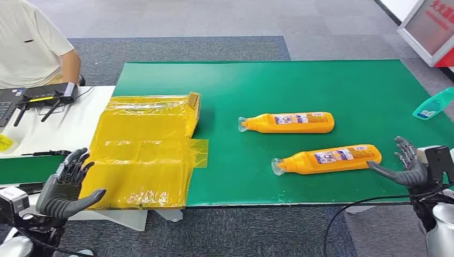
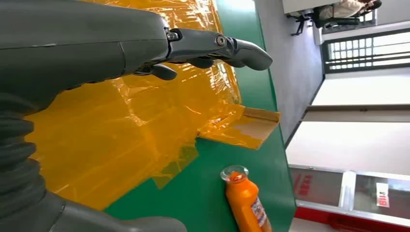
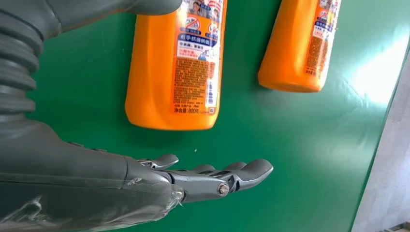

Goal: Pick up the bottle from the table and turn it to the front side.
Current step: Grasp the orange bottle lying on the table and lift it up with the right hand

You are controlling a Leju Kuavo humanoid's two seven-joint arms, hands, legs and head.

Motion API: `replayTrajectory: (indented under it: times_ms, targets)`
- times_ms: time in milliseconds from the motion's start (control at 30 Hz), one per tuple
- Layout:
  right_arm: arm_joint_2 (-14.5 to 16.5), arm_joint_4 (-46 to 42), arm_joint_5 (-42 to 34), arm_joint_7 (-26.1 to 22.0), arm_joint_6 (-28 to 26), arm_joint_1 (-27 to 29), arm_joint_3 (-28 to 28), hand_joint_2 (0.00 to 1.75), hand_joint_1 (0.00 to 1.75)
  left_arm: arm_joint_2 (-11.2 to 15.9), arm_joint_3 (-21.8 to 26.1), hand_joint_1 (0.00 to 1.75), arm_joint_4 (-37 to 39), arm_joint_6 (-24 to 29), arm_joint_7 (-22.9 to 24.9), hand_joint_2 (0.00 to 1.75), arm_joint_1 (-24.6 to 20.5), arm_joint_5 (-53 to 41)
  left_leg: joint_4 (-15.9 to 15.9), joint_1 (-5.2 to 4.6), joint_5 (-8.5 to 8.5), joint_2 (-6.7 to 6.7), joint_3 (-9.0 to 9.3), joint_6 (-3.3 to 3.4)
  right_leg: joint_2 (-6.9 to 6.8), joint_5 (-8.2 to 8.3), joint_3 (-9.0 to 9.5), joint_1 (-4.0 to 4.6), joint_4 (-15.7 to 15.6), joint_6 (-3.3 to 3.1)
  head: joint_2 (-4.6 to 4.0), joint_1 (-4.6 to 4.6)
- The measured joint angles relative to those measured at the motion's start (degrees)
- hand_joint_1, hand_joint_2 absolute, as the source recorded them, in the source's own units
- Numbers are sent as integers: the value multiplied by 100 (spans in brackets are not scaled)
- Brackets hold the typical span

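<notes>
While hovering at the table's near left edge, left hand (image 1: pixel 68 184) staying off everything, fingers apart, thumb out, holding nothing. Sitting behind it, person in pale shirt (image 1: pixel 32 43) at white side table (image 1: pixel 59 128) with dark devices (image 1: pixel 45 96). Lying flat over the left end of green table (image 1: pixel 321 85), yellow film-wrapped cardboard (image 1: pixel 144 150), one flap sticking up at its far corner. Lying on their sides mid-table, two orange bottles, clear caps pointing left: far bottle (image 1: pixel 292 122), near bottle (image 1: pixel 332 159), apart and roughly parallel, back labels with fine print facing up in right wrist view. Hanging just beside near bottle's base, right hand (image 1: pixel 409 166), fingers spread, not touching it. Resting at far right edge, teal bottle (image 1: pixel 434 104).
</notes>
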Motion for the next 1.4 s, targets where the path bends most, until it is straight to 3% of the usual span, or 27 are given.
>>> replayTrajectory:
  times_ms: [300, 567, 633, 767, 1000, 1200, 1400]
  targets:
    - [-124, 49, 84, 190, -29, -63, -25, 175, 0, 29, -2, 0, -1, -55, 13, 175, -6, 55, 0, 0, -1, 0, 0, 1, 0, 0, 0, 0, 0, 0, 0, -1]
    - [-209, 156, 454, 472, -432, -125, -29, 175, 0, 39, -11, 0, -1, -15, 24, 175, -5, 2, 0, 0, 0, 0, 0, 1, 0, 0, 1, 0, 0, 0, 0, -1]
    - [-296, 158, 1049, 668, -637, -124, 35, 175, 0, 38, -7, 0, -3, -15, 68, 175, 2, -4, 0, 0, -1, 0, -1, 1, -1, 0, 2, -1, 0, 0, 0, -1]
    - [-669, 82, 2990, 1693, -1075, -95, 394, 175, 0, 16, 8, 0, -30, -38, 198, 175, 47, -78, 0, -4, -2, -1, -2, 3, -1, 1, 2, -5, 0, 3, 0, -1]
    - [-1374, -27, 5145, 2796, -810, -89, 1257, 175, 0, -107, 22, 0, -83, -87, 301, 175, 75, -213, 0, -6, -2, -1, -2, 4, -1, 3, 2, -7, 0, 6, 0, -1]
    - [-1577, -33, 5975, 3070, -767, -188, 1847, 175, 0, -204, 15, 0, -155, -92, 312, 175, 80, -306, 0, -5, 0, -1, -1, 3, 0, 4, 2, -6, 0, 6, 0, -1]
    - [-1592, -3, 6211, 2912, -757, -374, 2245, 175, 0, -246, 13, 0, -178, -95, 330, 175, 80, -308, 0, -5, 3, -1, -1, 5, 0, 5, 2, -6, 0, 8, 0, 0]
